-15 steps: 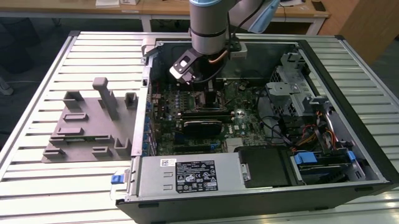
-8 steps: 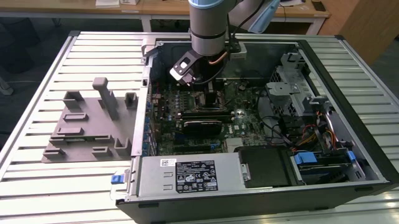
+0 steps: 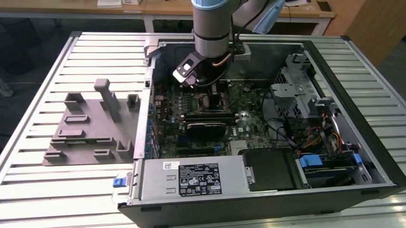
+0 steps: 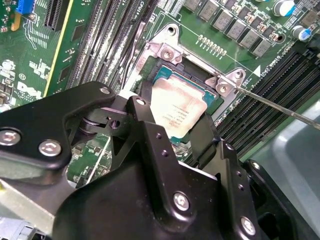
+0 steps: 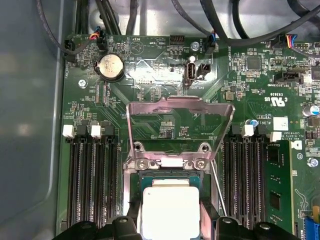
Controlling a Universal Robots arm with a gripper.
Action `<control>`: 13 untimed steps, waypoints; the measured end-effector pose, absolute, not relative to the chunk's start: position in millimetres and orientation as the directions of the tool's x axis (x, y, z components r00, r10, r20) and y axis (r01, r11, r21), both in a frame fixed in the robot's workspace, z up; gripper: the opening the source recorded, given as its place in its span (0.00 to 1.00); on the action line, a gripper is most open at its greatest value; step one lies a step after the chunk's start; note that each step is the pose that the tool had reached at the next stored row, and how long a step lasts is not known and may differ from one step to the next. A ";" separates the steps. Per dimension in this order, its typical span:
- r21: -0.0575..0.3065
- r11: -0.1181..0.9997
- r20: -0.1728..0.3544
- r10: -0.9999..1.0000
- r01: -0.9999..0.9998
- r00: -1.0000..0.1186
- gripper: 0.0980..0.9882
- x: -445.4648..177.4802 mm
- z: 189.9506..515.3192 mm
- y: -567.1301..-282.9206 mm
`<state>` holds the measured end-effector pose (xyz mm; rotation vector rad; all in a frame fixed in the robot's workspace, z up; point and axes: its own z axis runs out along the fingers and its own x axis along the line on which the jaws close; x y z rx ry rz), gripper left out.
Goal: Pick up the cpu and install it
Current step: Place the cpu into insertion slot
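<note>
The cpu (image 4: 176, 111) (image 5: 170, 210) is a flat square chip with a silvery top. It lies level over the open socket (image 4: 165, 75) on the green motherboard (image 5: 150, 70). My gripper (image 4: 175, 131) (image 5: 171, 225) is shut on it, one black finger (image 4: 144, 120) against each of two opposite edges. I cannot tell whether the chip rests fully in the socket or hovers just above it. The socket's metal load plate (image 5: 180, 107) stands flipped up behind it, and the thin lever (image 4: 280, 106) sticks out to one side. In the exterior view the gripper (image 3: 201, 88) reaches down into the case.
Memory slots (image 5: 92, 180) (image 5: 245, 175) flank the socket. Black cables (image 5: 260, 35) run along the board's edge. The open computer case (image 3: 374, 142) holds a power supply (image 3: 190, 179) and drive bays (image 3: 298, 95). A grey plastic plate with upright blocks (image 3: 89, 128) lies at the exterior view's left.
</note>
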<state>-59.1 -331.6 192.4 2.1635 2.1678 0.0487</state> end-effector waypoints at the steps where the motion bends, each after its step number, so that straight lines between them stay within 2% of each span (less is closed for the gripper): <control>1: 0.078 0.003 -0.033 0.999 0.997 0.000 0.50 -59.1 192.0 -331.5; 13: 0.078 0.001 -0.033 0.999 0.997 0.002 0.50 -59.2 190.3 -331.6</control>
